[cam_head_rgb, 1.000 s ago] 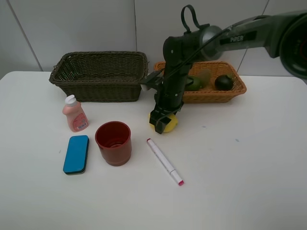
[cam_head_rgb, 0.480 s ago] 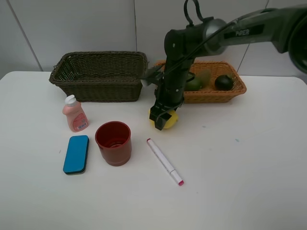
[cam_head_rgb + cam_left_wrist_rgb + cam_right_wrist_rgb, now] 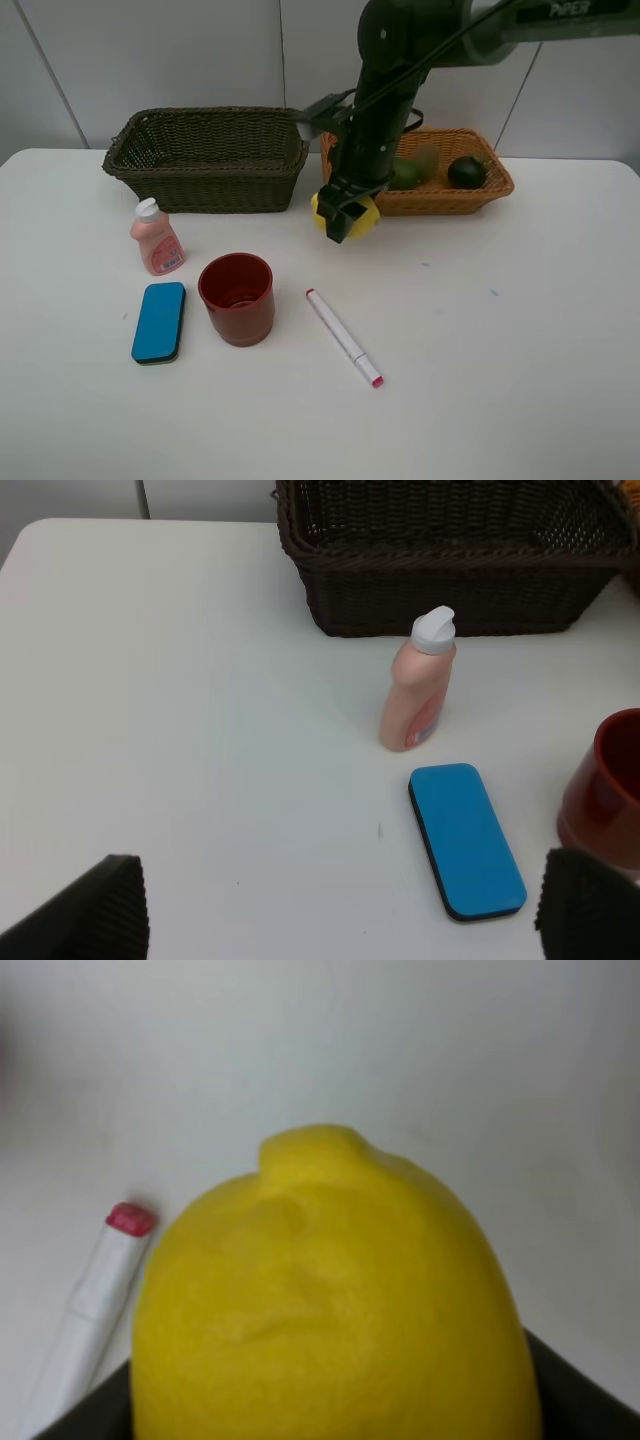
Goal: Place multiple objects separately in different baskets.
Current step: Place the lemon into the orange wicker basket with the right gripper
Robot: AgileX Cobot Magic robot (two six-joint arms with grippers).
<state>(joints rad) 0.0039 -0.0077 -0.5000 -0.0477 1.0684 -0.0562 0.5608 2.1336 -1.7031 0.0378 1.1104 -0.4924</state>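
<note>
My right gripper (image 3: 343,217) is shut on the yellow lemon (image 3: 356,217) and holds it above the table, just in front of the orange-tan basket (image 3: 478,197). The lemon (image 3: 330,1300) fills the right wrist view, with the marker (image 3: 95,1280) to its left. The lime (image 3: 404,174), kiwi (image 3: 428,157) and mangosteen (image 3: 466,172) lie in that basket. The dark basket (image 3: 205,155) stands at the back left. The pink bottle (image 3: 155,238), blue eraser (image 3: 159,320), red cup (image 3: 237,297) and marker (image 3: 343,337) are on the table. My left gripper (image 3: 340,905) is open, with the bottle (image 3: 419,680) and eraser (image 3: 466,840) beyond it.
The white table's (image 3: 500,360) right half holds nothing but the orange-tan basket, most of the marker and a few small marks. A tiled wall (image 3: 150,50) stands behind the baskets. The right arm (image 3: 400,60) reaches in over the orange-tan basket from the upper right.
My right gripper has lifted the lemon off the table and moved it up and slightly back toward the orange-tan basket. Nothing else has moved.
</note>
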